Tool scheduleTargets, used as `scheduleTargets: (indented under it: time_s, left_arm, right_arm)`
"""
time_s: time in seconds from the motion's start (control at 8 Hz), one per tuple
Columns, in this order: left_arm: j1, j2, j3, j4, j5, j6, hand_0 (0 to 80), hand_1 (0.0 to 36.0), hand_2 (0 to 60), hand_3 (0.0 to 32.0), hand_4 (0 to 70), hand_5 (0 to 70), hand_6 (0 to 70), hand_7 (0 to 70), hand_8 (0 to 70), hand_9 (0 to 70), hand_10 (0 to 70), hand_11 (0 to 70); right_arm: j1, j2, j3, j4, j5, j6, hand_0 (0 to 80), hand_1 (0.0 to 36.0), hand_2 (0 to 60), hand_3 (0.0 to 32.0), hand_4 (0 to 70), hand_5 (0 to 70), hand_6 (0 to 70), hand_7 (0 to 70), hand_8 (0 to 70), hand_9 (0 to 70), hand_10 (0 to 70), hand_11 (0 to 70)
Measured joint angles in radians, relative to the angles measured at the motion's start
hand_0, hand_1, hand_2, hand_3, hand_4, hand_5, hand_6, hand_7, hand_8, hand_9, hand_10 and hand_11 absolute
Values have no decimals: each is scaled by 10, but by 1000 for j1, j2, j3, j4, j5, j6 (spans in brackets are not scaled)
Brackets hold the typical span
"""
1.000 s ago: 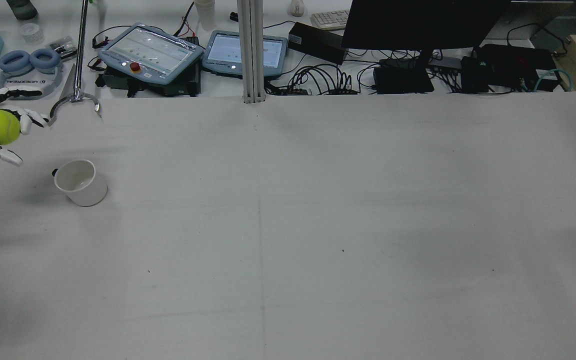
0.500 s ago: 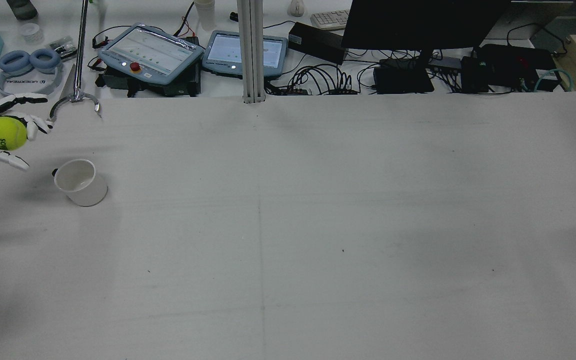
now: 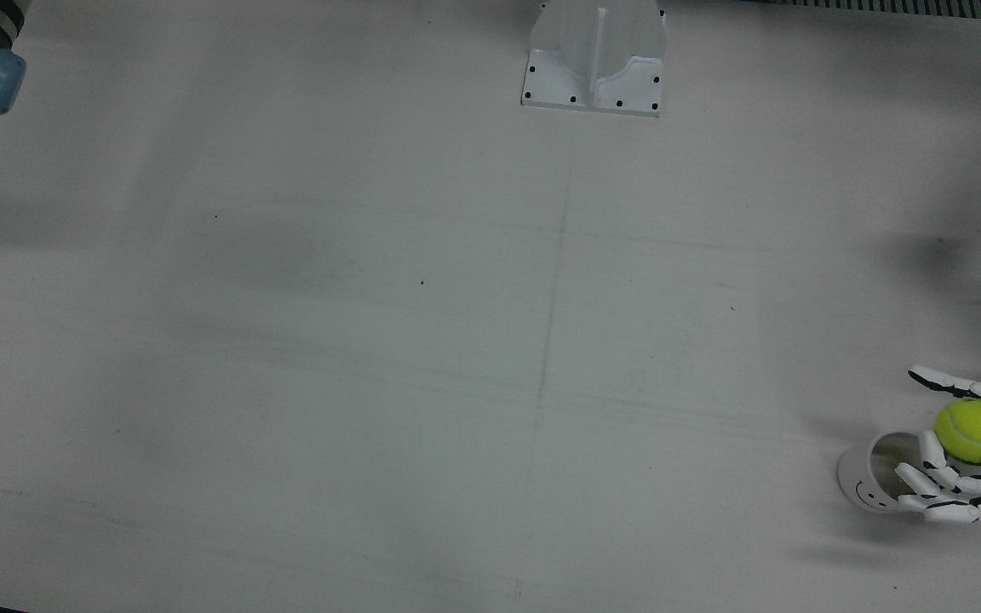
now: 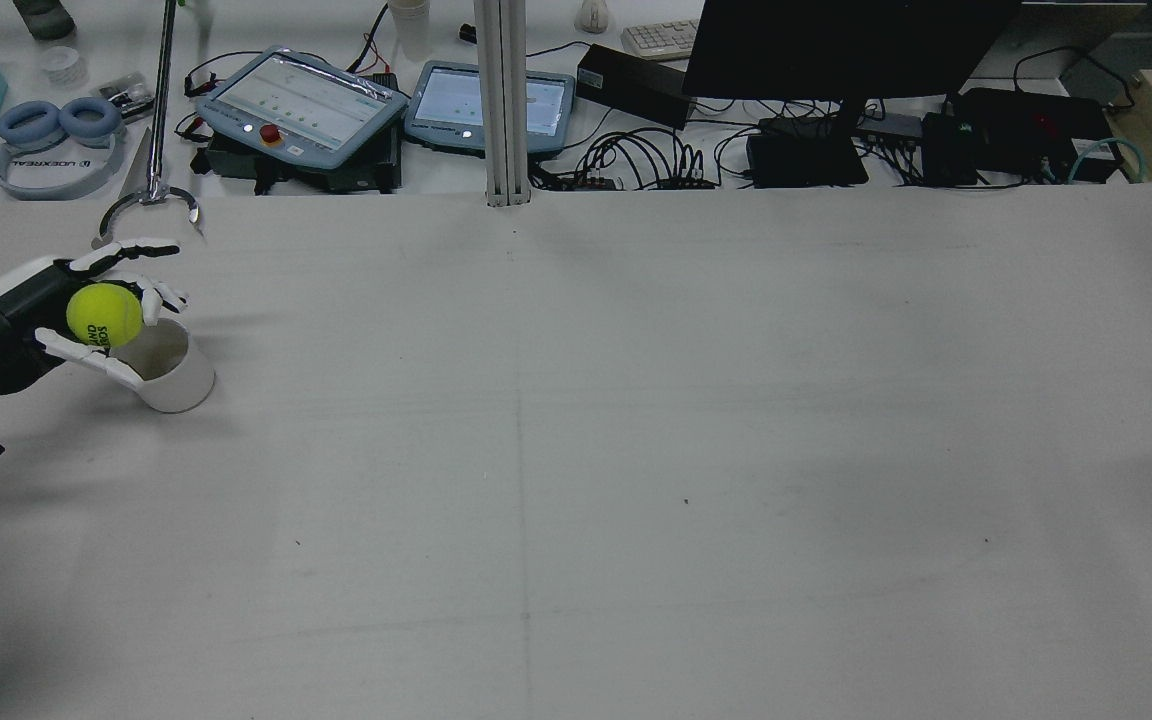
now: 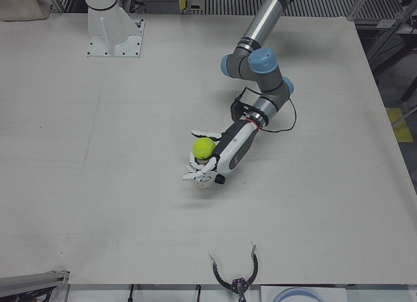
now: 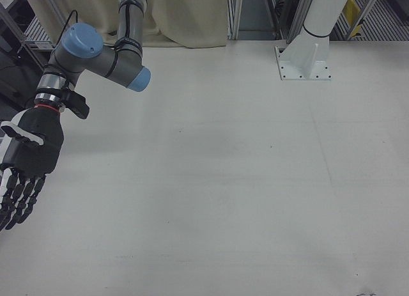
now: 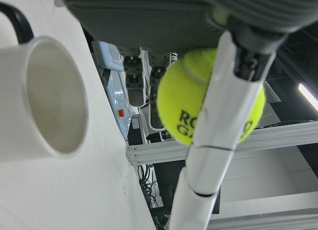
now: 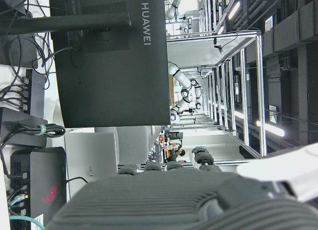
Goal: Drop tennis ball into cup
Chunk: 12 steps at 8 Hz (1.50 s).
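Note:
My left hand (image 4: 56, 320) is shut on the yellow-green tennis ball (image 4: 104, 314) and holds it just above the rim of the white cup (image 4: 174, 378), toward the cup's left edge in the rear view. The front view shows the ball (image 3: 977, 431), the hand (image 3: 967, 477) and the cup (image 3: 872, 478) at the right edge. The left-front view shows the ball (image 5: 203, 147) over the cup (image 5: 206, 182). The left hand view shows the ball (image 7: 208, 98) beside the cup's open mouth (image 7: 44, 101). My right hand (image 6: 25, 165) hangs open and empty, far off.
Beyond the table's far edge lie two teach pendants (image 4: 301, 100), headphones (image 4: 56, 125), cables and a monitor (image 4: 836, 50). A metal stand's ring foot (image 4: 148, 205) rests near the cup. A white post base (image 3: 594, 55) stands at the near edge.
My left hand has carried the ball to the right and down, from the table's left edge to just above the cup. The cup has not moved.

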Motion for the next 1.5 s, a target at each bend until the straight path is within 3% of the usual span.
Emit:
scheduleTargets:
  time_s: [0.12, 0.25, 0.38, 0.88, 1.0, 1.12, 1.25, 1.38, 1.5]
  left_arm:
    - [32, -25, 3, 20, -17, 0, 800, 344, 0, 0, 109, 219, 595, 575, 306, 388, 136, 235]
    - [45, -44, 5, 38, -24, -2, 800, 341, 0, 0, 110, 229, 657, 563, 317, 384, 131, 228]
    - [48, -54, 4, 49, -27, -7, 800, 341, 0, 0, 108, 221, 615, 568, 310, 387, 134, 233]
    - [20, -56, 18, 57, -26, -13, 800, 325, 0, 0, 100, 218, 613, 556, 313, 390, 144, 246]
    - [19, -56, 30, 53, -27, -13, 800, 322, 0, 0, 102, 204, 537, 510, 286, 364, 145, 246]
    - [20, -56, 37, 50, -27, -12, 800, 304, 0, 0, 101, 182, 455, 361, 221, 268, 128, 219]
    - [21, -57, 40, 48, -27, -10, 766, 286, 11, 0, 100, 161, 383, 275, 167, 196, 111, 191]
    - [21, -57, 41, 47, -27, -10, 700, 278, 12, 0, 100, 140, 296, 276, 143, 188, 109, 188]
    - [17, -56, 41, 47, -27, -11, 688, 273, 18, 0, 99, 147, 336, 269, 150, 186, 108, 187]
  right_arm:
    - [0, 0, 0, 0, 0, 0, 0, 0, 0, 0, 0, 0, 0, 0, 0, 0, 0, 0]
    - [0, 0, 0, 0, 0, 0, 0, 0, 0, 0, 0, 0, 0, 0, 0, 0, 0, 0]
    - [0, 0, 1, 0, 0, -1, 0, 0, 0, 0, 0, 0, 0, 0, 0, 0, 0, 0]
    - [0, 0, 1, 0, 0, -1, 0, 0, 0, 0, 0, 0, 0, 0, 0, 0, 0, 0]
    - [0, 0, 1, 0, 0, -1, 0, 0, 0, 0, 0, 0, 0, 0, 0, 0, 0, 0]
    - [0, 0, 1, 0, 1, 0, 0, 0, 0, 0, 0, 0, 0, 0, 0, 0, 0, 0]
    - [0, 0, 1, 0, 1, 0, 0, 0, 0, 0, 0, 0, 0, 0, 0, 0, 0, 0]
    - [0, 0, 1, 1, 0, 0, 0, 0, 0, 0, 0, 0, 0, 0, 0, 0, 0, 0]
    - [0, 0, 1, 1, 0, 0, 0, 0, 0, 0, 0, 0, 0, 0, 0, 0, 0, 0]
